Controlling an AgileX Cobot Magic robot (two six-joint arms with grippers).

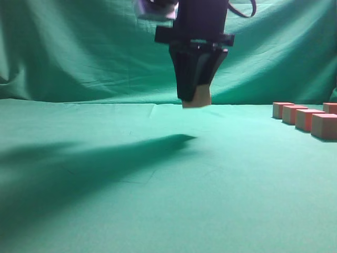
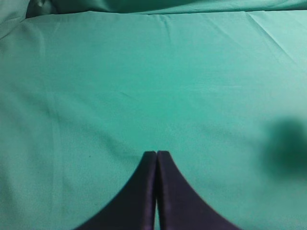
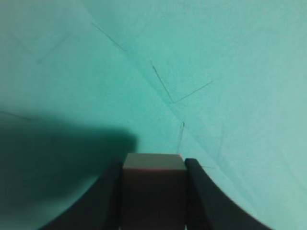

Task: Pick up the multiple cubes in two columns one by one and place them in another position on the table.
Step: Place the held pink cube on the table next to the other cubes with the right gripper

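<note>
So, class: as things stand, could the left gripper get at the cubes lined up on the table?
Probably not without a long move. The left gripper is shut over bare green table, and its view shows no cubes. The cubes sit far right in the exterior view.

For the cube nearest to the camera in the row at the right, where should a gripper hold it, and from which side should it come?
Judging from the exterior view, come from above onto the nearest cube and close on its left and right faces. The next cube stands close behind it, so little room shows there, while the top is free. The right gripper already holds one cube between flat opposite faces.
</note>
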